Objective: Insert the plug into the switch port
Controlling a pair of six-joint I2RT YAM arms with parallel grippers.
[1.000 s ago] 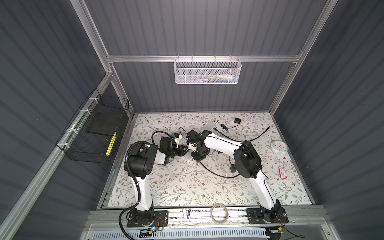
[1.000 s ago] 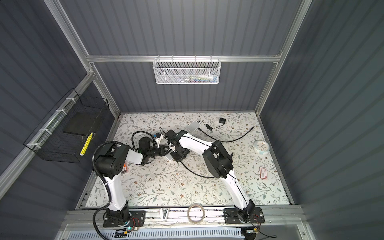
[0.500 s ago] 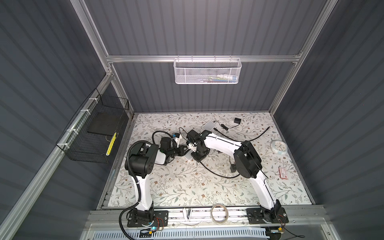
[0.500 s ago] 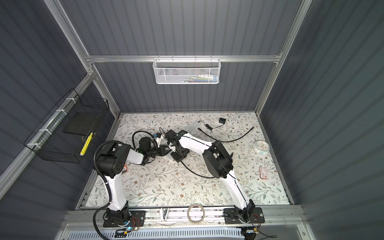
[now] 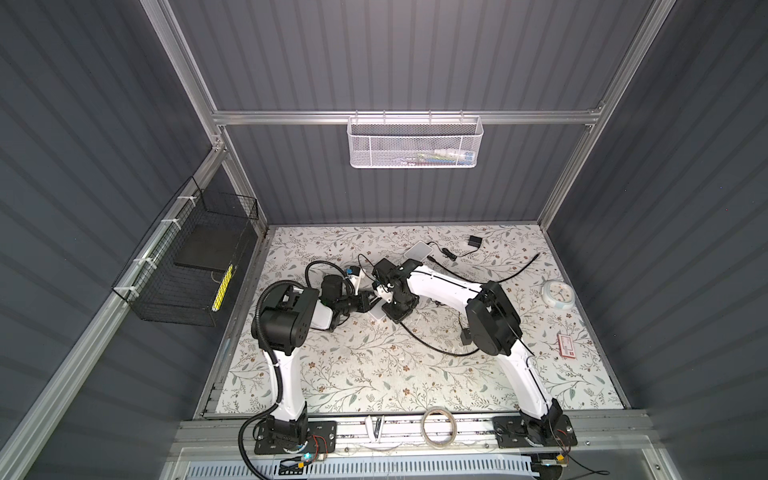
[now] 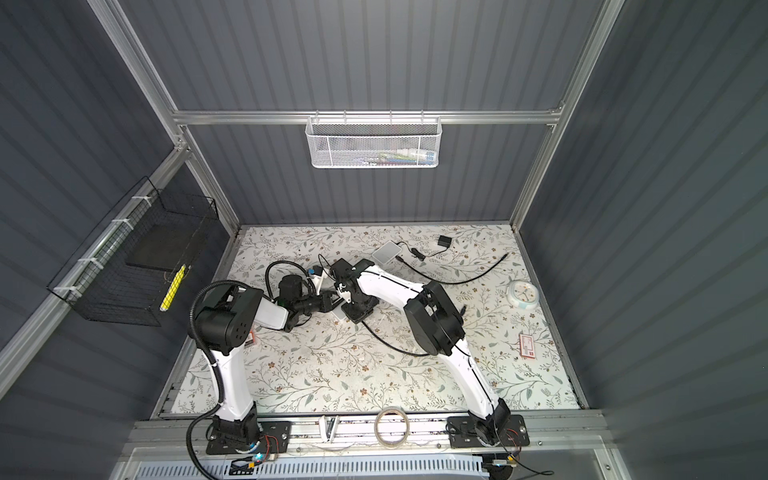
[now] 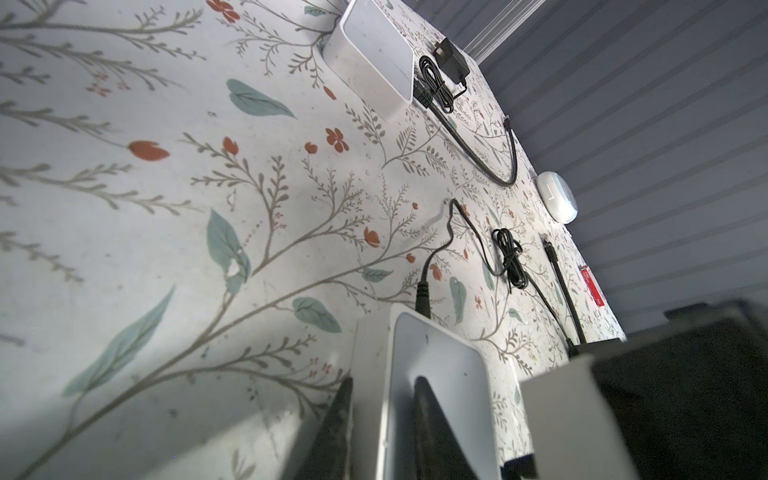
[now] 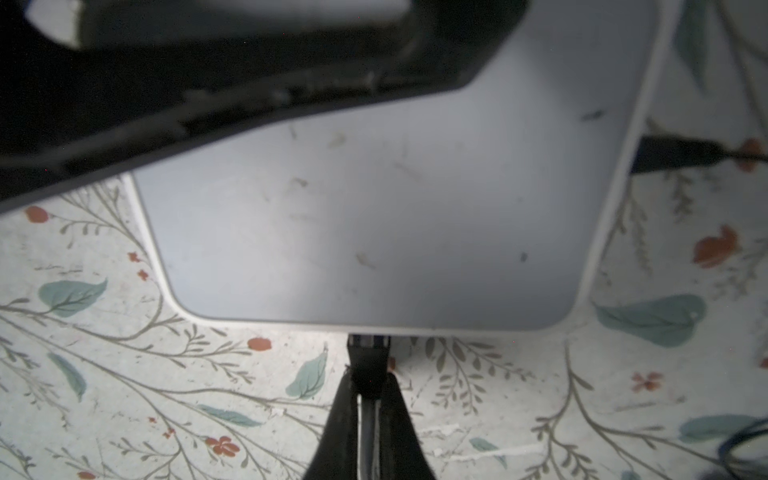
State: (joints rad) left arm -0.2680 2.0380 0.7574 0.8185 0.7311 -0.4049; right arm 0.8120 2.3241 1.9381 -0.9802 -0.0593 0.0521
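switch (image 8: 374, 216): smooth white box, rounded corners
plug (image 8: 368, 353): black, at switch edge
left gripper (image 7: 382, 411): clamps switch
right gripper (image 8: 368, 399): closed on plug

I have both arms folded inward, elbows raised, wrists meeting in the middle. My left gripper (image 5: 369, 300) points rightward, jaws clamped partway. My right gripper (image 5: 392, 316) points downward, jaws pinched nearly together.

white switch (image 8: 374, 228); black plug (image 8: 368, 353); floral teal-and-red mat (image 8: 124, 374).
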